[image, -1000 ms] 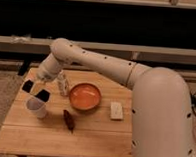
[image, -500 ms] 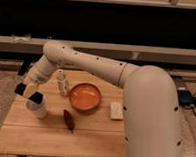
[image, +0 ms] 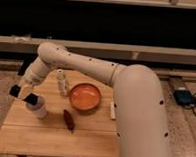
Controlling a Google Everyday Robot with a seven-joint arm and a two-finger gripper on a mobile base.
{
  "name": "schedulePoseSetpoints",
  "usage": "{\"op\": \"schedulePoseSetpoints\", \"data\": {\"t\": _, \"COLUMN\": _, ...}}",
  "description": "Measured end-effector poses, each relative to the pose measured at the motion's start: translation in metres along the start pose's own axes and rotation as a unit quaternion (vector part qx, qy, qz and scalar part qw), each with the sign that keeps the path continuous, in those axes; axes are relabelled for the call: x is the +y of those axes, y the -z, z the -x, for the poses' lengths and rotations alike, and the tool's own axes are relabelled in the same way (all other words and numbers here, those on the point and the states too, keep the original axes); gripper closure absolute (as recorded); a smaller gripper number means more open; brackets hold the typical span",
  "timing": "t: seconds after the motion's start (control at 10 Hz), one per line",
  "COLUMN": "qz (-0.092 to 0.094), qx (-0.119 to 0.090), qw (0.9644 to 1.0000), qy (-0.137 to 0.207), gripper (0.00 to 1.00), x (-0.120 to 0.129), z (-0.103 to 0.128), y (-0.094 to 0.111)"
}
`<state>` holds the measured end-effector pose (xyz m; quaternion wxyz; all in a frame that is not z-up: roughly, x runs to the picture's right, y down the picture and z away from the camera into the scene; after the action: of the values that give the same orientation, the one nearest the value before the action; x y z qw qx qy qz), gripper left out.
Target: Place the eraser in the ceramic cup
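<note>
So the orange bowl (image: 85,96) sits about mid-table, and everything else is easiest to place off that. The gripper (image: 23,95) hangs well to the left of the bowl, over the left end of the wooden table (image: 48,137), with its two dark fingers drawn narrow, close together. There's a small dark block at the right fingertip, right over the mouth of the white cup (image: 39,109), which stands left of the bowl and a bit nearer the camera; that may be the eraser (image: 31,98), but I can't tell it apart from the finger pad. A little white bottle (image: 61,83) stands just left of the bowl; it has a label, but the writing can't be read. A dark red long thing (image: 68,119) lies in front of the bowl, and a pale flat block (image: 112,110) lies just to the bowl's right.
</note>
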<state>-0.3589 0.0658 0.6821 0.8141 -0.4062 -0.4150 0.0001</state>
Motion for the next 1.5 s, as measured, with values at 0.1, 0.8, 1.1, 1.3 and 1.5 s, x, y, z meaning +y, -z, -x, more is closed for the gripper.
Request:
{"op": "schedulePoseSetpoints", "data": {"t": 0.1, "qz": 0.004, "qx": -0.002, "qw": 1.0000, "qy": -0.004, "gripper": 0.88, "x": -0.002, "z": -0.002, "y": -0.005}}
{"op": "schedulePoseSetpoints", "data": {"t": 0.8, "qz": 0.014, "qx": -0.015, "qw": 0.9992, "qy": -0.035, "gripper": 0.29, "x": -0.007, "z": -0.018, "y": -0.018}}
{"op": "schedulePoseSetpoints", "data": {"t": 1.1, "qz": 0.009, "qx": -0.019, "qw": 0.9990, "qy": -0.038, "gripper": 0.29, "x": -0.007, "z": -0.021, "y": -0.015}}
{"op": "schedulePoseSetpoints", "data": {"t": 1.3, "qz": 0.003, "qx": -0.018, "qw": 0.9991, "qy": -0.038, "gripper": 0.29, "x": -0.006, "z": -0.022, "y": -0.012}}
{"op": "schedulePoseSetpoints", "data": {"t": 1.5, "qz": -0.008, "qx": -0.018, "qw": 0.9992, "qy": -0.035, "gripper": 0.29, "x": -0.006, "z": -0.022, "y": -0.007}}
